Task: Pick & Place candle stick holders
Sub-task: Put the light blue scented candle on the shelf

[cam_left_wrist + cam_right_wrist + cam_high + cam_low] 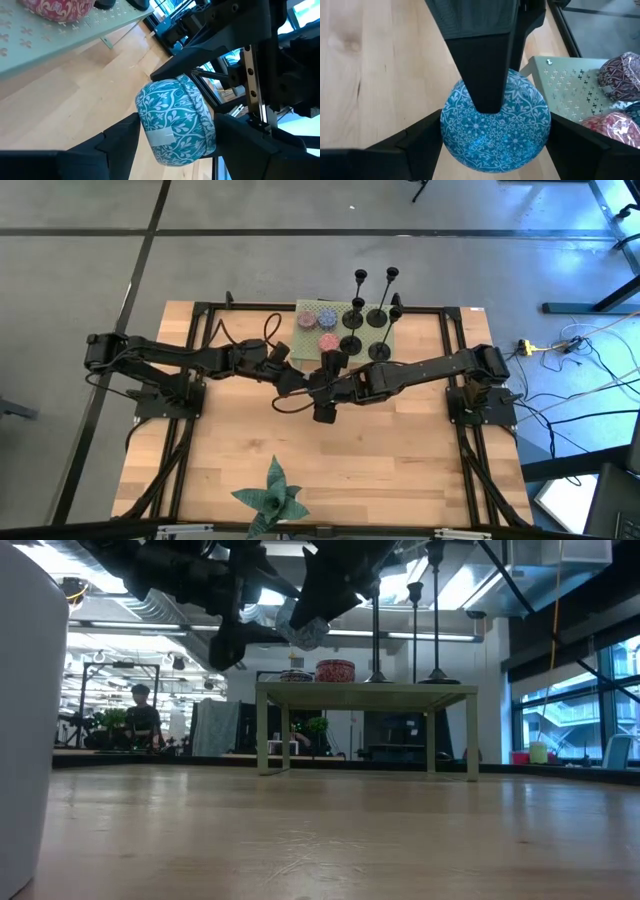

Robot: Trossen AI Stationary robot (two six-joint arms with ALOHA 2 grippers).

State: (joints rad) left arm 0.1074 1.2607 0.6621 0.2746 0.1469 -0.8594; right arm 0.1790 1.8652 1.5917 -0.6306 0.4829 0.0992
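1. Above mid-desk, both claws meet on one object: a round blue-and-white patterned piece (495, 122), not a candle stick holder. Left claw (172, 135) grips it across the sides; right claw (492, 132) also has a finger on each side of it. Looks like a handover in the air, clear of the wooden desk (400, 470).
2. Task items: candle stick holders (365, 315) stand upright as a close group on the small green perforated stand (310, 310) at the far edge of the desk, beside red and blue patterned rounds (326, 320). Neither claw touches them.
3. Handling judgement, holders: rigid, dark, probably metal; light to moderate weight. Thin stem, tall above a small disc base, so top-heavy and easy to tip. Smooth finish may slip.
4. Where to grip, judgement: pinch the stem low, just above the base, fingers square to it; lift straight up to clear neighbours.
5. Risk: tight spacing; a wide-open claw could knock an adjacent holder over.
6. Green star-shaped plant (272, 498) sits at the near edge, well apart.
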